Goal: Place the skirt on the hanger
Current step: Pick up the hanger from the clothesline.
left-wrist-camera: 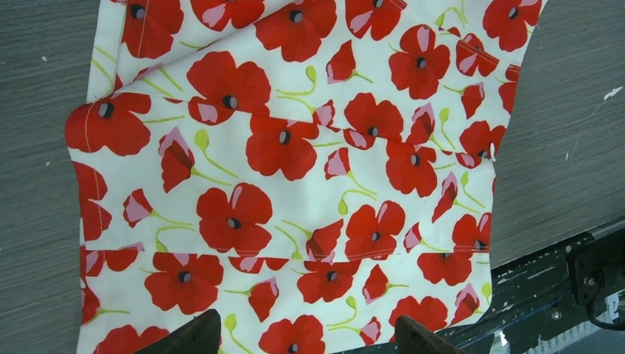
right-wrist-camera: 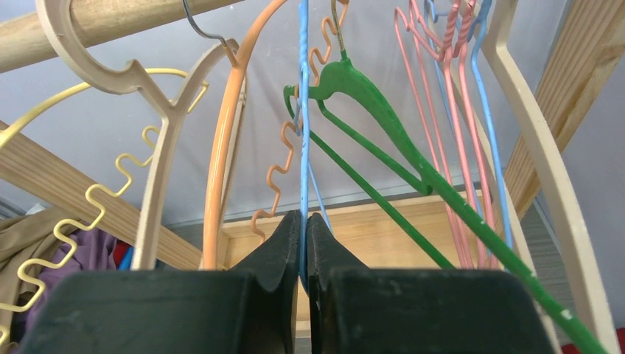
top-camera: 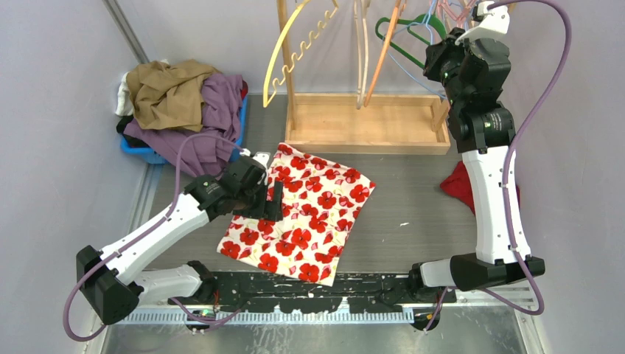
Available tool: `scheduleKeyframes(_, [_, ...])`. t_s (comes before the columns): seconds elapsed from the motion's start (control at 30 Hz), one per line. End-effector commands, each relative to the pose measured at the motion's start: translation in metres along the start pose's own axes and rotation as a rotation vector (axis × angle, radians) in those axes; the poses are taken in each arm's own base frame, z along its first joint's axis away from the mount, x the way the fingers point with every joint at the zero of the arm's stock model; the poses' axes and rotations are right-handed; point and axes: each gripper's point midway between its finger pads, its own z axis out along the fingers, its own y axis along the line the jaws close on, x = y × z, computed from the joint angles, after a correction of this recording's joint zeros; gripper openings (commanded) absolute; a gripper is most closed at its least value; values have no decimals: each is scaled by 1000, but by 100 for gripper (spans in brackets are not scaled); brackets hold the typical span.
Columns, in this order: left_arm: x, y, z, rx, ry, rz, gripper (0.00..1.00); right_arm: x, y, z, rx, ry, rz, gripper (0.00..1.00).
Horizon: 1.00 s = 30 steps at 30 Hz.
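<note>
The skirt [top-camera: 313, 214], white with red poppies, lies flat on the grey table; in the left wrist view the skirt [left-wrist-camera: 295, 169] fills most of the frame. My left gripper [top-camera: 274, 203] hovers open over the skirt's left part, and my left gripper [left-wrist-camera: 302, 333] shows both fingertips [left-wrist-camera: 199, 333] spread wide above the cloth with nothing between them. High at the rack, my right gripper [top-camera: 436, 63] is up among the hangers. In its wrist view my right gripper [right-wrist-camera: 304, 225] is shut on the thin blue wire hanger [right-wrist-camera: 303, 110], which still hangs from the wooden rail.
The wooden rack base [top-camera: 368, 122] stands behind the skirt, with green [right-wrist-camera: 383, 140], orange [right-wrist-camera: 221, 147], pink [right-wrist-camera: 449, 110] and cream [right-wrist-camera: 158, 169] hangers on the rail. A blue basket heaped with clothes [top-camera: 177, 99] sits back left. A red cloth [top-camera: 457, 184] lies by the right arm.
</note>
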Motion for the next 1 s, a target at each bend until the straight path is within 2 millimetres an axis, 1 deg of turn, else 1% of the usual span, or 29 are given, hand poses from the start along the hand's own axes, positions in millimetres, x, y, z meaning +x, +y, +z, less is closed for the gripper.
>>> scheduleKeyframes(0.0, [-15, 2, -11, -33, -41, -19, 84, -54, 8, -27, -39, -175, 17, 1])
scheduleKeyframes(0.17, [-14, 5, -14, -66, -17, -31, 82, -51, 8, -30, -52, -173, 17, 1])
scheduleKeyframes(0.27, [-15, 7, -16, -83, -13, -37, 81, -51, 12, -31, -76, -169, 17, 1])
scheduleKeyframes(0.33, [-15, 6, -19, -84, -11, -42, 81, -48, 17, -28, -100, -151, 13, 1])
scheduleKeyframes(0.43, [-15, 5, -24, -78, -20, -52, 81, -40, 16, -18, -100, -122, 13, 1])
scheduleKeyframes(0.53, [-16, 3, -30, -66, -41, -65, 81, -35, 11, -15, -91, -113, 13, 1])
scheduleKeyframes(0.7, [-17, 3, -33, -55, -69, -66, 81, -29, -5, -21, -69, -110, 30, 1])
scheduleKeyframes(0.77, [-16, 4, -30, -49, -69, -63, 81, -28, -9, -27, -72, -123, 51, 1])
scheduleKeyframes(0.83, [-13, 3, -25, -40, -62, -58, 81, -22, -15, -28, -60, -120, 57, 1])
scheduleKeyframes(0.9, [-10, 3, -20, -30, -54, -55, 83, -15, -21, -29, -41, -115, 64, 1])
scheduleKeyframes(0.97, [-7, 2, -15, -21, -49, -53, 86, -14, -23, -31, -34, -127, 71, 1])
